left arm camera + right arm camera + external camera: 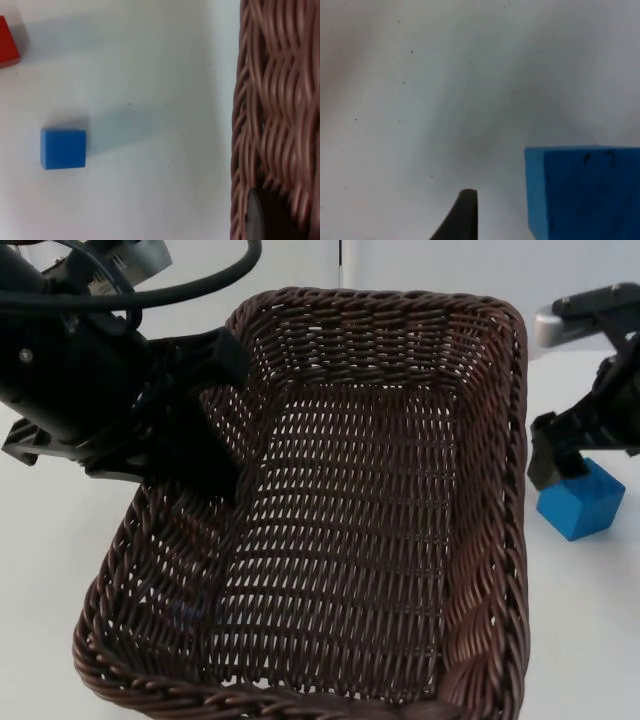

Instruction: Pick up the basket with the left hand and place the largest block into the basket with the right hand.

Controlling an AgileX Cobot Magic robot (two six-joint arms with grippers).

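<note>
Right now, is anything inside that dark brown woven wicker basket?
The dark brown woven wicker basket looks empty, only its weave showing. The left gripper hides part of one wall.

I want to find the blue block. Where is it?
In the top view the blue block sits on the white table, right of the basket, just under the right end effector.

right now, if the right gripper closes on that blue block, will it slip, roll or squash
The blue block has flat faces and square edges, so it likely won't roll. Its matte surface should grip reasonably well. It looks solid and probably light, so squashing seems unlikely. The right gripper is at its edge.
</note>
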